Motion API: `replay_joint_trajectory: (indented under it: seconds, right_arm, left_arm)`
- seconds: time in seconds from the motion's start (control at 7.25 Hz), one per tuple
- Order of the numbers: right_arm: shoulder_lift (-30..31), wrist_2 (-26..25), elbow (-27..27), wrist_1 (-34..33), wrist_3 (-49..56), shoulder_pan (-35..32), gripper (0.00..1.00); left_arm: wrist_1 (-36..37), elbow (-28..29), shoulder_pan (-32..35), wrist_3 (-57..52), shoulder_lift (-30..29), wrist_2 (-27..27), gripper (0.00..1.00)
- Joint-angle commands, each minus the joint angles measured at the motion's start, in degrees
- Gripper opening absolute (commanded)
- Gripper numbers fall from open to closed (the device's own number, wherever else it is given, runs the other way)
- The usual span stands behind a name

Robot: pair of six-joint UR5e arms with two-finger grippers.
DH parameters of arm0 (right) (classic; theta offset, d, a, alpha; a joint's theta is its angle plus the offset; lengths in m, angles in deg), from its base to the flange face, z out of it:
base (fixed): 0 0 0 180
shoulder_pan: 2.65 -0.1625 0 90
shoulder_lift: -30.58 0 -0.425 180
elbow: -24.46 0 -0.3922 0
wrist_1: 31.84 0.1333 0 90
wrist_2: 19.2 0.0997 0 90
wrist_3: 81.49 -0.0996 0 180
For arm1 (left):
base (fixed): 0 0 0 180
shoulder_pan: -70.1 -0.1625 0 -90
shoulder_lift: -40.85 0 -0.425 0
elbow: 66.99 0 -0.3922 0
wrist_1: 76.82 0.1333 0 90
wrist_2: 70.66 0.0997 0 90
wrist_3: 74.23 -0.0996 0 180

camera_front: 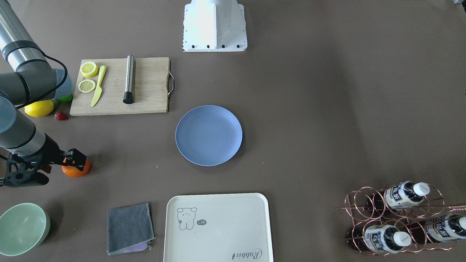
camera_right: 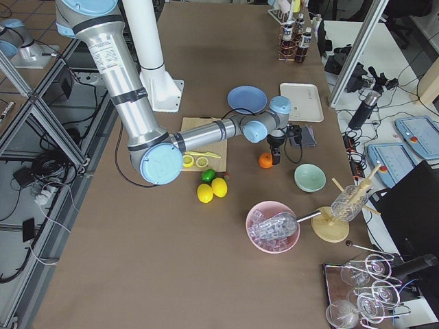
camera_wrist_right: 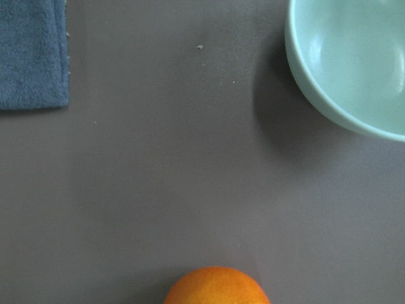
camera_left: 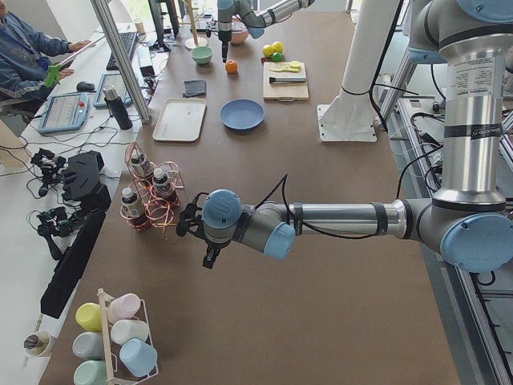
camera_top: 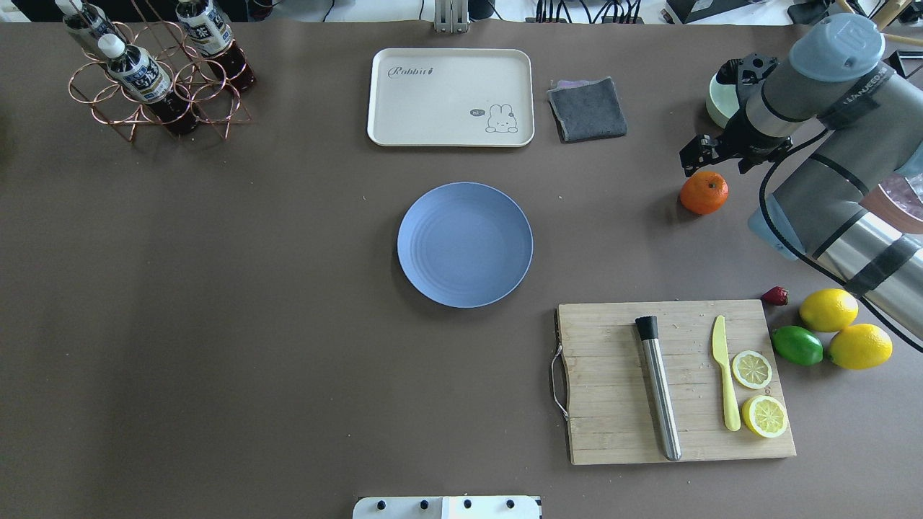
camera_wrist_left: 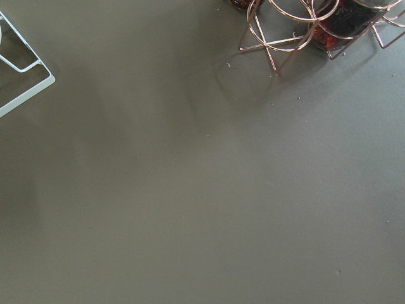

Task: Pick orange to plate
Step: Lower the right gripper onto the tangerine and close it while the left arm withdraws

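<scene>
**My right gripper (camera_front: 74, 157) over the orange (camera_front: 76, 171).**
Orange round, no long axis, stem dimple up; my gripper holds nothing, it is wide open.

The orange (camera_front: 77, 170), small, round and bright, sits on the table (camera_front: 309, 109) right under the tips of the right pincer (camera_front: 74, 159); whether the two touch cannot be told. The plate (camera_front: 209, 135), round, shallow and periwinkle blue with faint concentric rings, lies flat well apart from that pincer, off to the robot's left of it.
</scene>
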Motion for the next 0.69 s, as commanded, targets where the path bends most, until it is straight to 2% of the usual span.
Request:
replay_joint_trajectory:
  seconds: [0.0,0.55]
  right_arm:
    - [0.4,-0.2,-0.2,0.1,0.0,1.5,1.0]
    - [0.3,-0.3,-1.7,0.3,0.0,2.6,1.0]
  left_arm:
    - [0.0,-0.1,0.0,-0.1,0.1,0.1,0.98]
    - [-0.1,-0.1,0.0,-0.1,0.1,0.5,0.98]
